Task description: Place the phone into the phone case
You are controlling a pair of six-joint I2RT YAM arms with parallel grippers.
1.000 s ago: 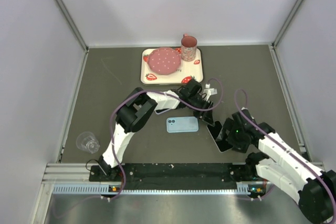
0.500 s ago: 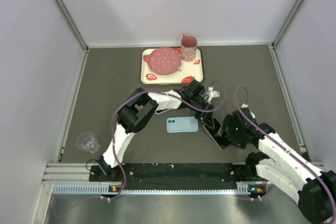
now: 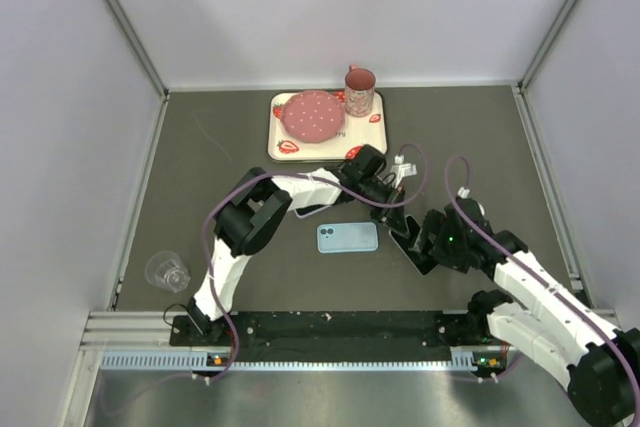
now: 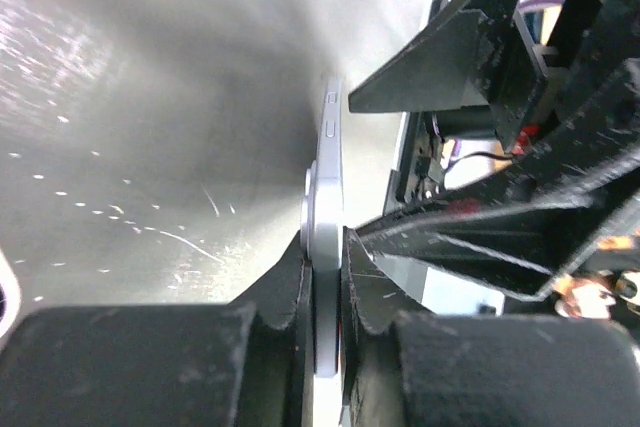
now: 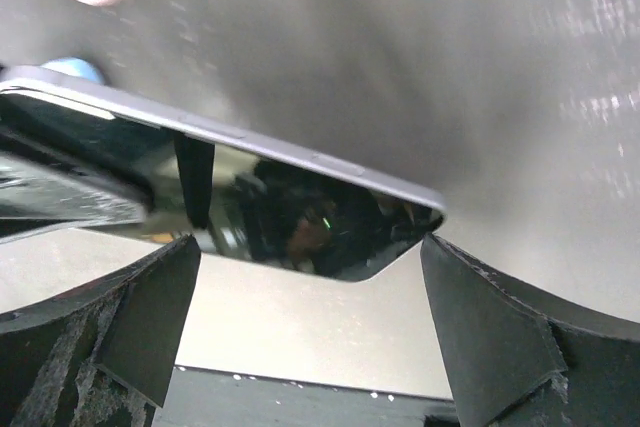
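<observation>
Plastic cup [image 3: 167,270] sits far left of both pincers, near the edge of the surface [image 3: 200,167]. Phone case [image 3: 347,237], light blue, lies flat on the surface just left of the left pincer [image 4: 322,282]. It is apart from the pincer and has no phone in it yet. Tray [image 3: 276,125] with pink plate [image 3: 312,115] and mug [image 3: 359,90] is beyond the left pincer, well apart.

Left pincer: closed down on the phone [image 4: 328,172]. Wrist view shows both fingers [image 4: 275,297] pressed against the phone's two faces, so the phone is seen edge-on, running away from the jaws. Phone is right of the case, between the two pincers.

Right pincer [image 5: 310,247]: jaws spread wide, no confirmed hold on anything. The phone's dark screen spans just ahead of its fingertips [image 5: 150,307]. One phone corner sits right by the right-hand finger; can't tell if they touch.
</observation>
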